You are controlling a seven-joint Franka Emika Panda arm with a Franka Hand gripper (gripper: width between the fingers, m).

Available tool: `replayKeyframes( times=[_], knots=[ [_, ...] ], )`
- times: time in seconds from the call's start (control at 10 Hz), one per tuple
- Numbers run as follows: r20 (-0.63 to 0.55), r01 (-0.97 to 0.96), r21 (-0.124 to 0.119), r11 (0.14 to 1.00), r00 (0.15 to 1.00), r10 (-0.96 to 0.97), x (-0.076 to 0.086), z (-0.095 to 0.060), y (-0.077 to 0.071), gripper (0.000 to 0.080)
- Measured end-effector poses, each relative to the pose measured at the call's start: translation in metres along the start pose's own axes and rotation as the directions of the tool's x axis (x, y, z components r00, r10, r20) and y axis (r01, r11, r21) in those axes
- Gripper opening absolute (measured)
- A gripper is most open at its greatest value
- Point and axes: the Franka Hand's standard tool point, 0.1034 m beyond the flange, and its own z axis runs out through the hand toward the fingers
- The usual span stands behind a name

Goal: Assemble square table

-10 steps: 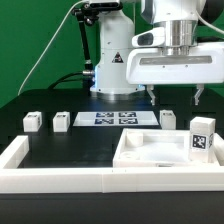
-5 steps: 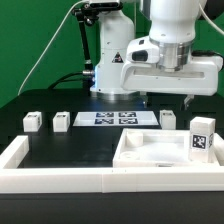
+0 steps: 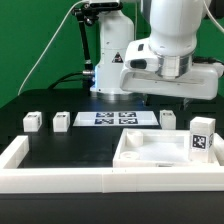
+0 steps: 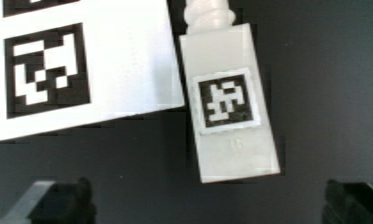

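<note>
The square table's top, a white slab with raised edges (image 3: 150,152), lies at the front on the exterior view's right. One tagged leg (image 3: 203,137) stands upright at its right corner. Three more white legs lie on the black table: two on the exterior view's left (image 3: 33,121) (image 3: 61,120) and one (image 3: 167,118) just right of the marker board (image 3: 110,118). My gripper (image 3: 166,100) hangs open above that third leg. In the wrist view the leg (image 4: 227,100) lies lengthwise, tag up, beside the marker board (image 4: 67,70). The gripper (image 4: 204,200) has one dark fingertip (image 4: 55,200) on each side and holds nothing.
A long low white border wall (image 3: 55,172) runs along the front and up the exterior view's left side. The robot's white base (image 3: 115,70) stands behind the marker board, with a cable curving off to the left.
The wrist has turned and the gripper has shifted a little toward the exterior view's left, over the leg beside the marker board. Its jaws stay open. No part has moved.
</note>
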Motion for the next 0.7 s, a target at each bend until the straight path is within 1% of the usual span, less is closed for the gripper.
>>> replayKeyframes(
  times=[0.1, 0.2, 0.4, 0.5, 0.7],
  knots=[
    [0.007, 0.046, 0.017, 0.999, 0.999, -0.046, 0.0004, 0.0025, 0.0011, 0.0649],
    [0.015, 0.067, 0.027, 0.997, 0.998, -0.068, 0.0001, 0.0061, 0.0012, 0.0649],
    [0.016, 0.136, 0.038, 0.990, 0.990, -0.137, -0.0008, 0.0094, -0.0011, 0.0649],
    [0.017, 0.129, 0.045, 0.991, 0.991, -0.130, -0.0017, 0.0112, -0.0003, 0.0649],
    [0.017, 0.127, 0.044, 0.991, 0.992, -0.128, -0.0014, 0.0109, -0.0001, 0.0649]
  ],
)
